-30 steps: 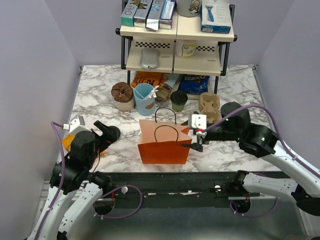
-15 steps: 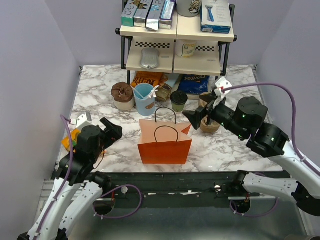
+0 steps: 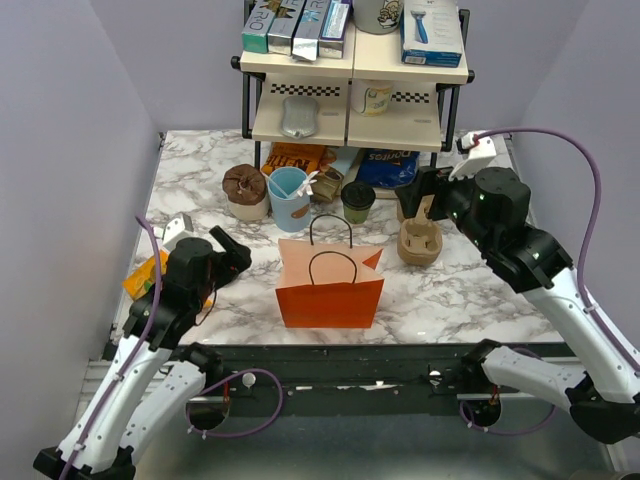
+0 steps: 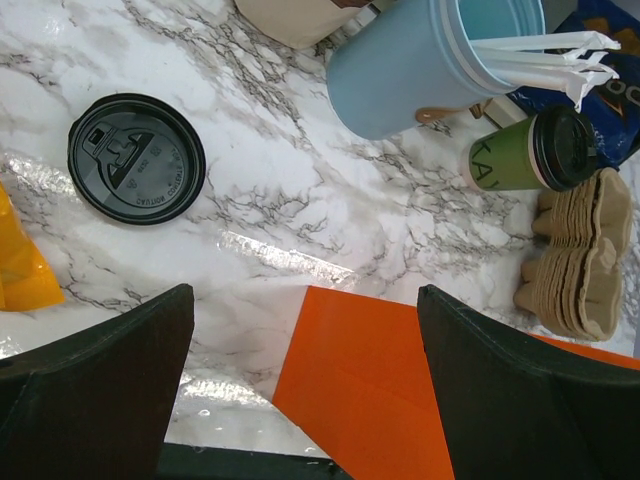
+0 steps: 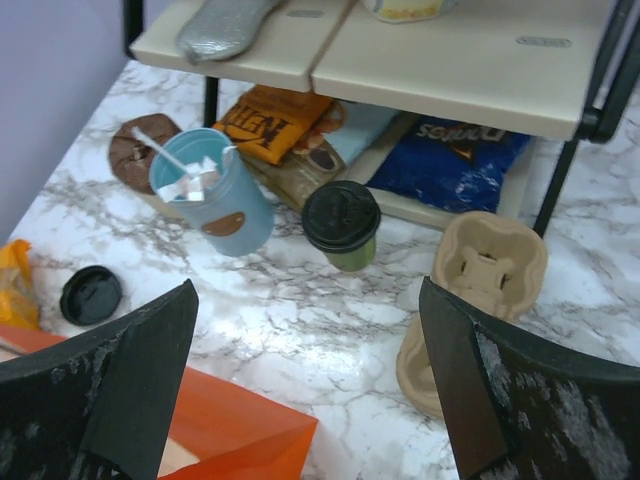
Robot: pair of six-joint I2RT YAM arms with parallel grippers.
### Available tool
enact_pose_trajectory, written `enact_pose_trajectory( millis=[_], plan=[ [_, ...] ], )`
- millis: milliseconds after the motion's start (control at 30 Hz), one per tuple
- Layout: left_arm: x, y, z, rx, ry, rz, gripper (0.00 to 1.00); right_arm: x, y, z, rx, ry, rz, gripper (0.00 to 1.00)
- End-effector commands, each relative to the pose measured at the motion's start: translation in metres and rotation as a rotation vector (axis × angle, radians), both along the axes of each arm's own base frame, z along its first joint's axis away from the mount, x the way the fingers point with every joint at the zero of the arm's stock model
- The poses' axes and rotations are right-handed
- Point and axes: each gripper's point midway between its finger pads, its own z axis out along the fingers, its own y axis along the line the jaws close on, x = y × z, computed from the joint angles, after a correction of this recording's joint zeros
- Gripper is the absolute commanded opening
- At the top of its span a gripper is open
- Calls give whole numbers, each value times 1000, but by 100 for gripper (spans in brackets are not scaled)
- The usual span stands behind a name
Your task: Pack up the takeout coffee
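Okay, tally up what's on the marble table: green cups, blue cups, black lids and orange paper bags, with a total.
Green cups: 1, the takeout coffee
Blue cups: 1, the light blue cup
Black lids: 2, the coffee's lid and the loose lid
Orange paper bags: 1, the orange bag
Total: 5
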Motion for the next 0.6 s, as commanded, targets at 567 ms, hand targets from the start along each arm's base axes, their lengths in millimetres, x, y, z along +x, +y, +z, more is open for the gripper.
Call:
enact_pose_trajectory(
  millis=[567],
  plan=[
    [7, 2, -20, 34, 19, 16, 99, 61, -50, -185, -315, 467, -379, 88]
  ],
)
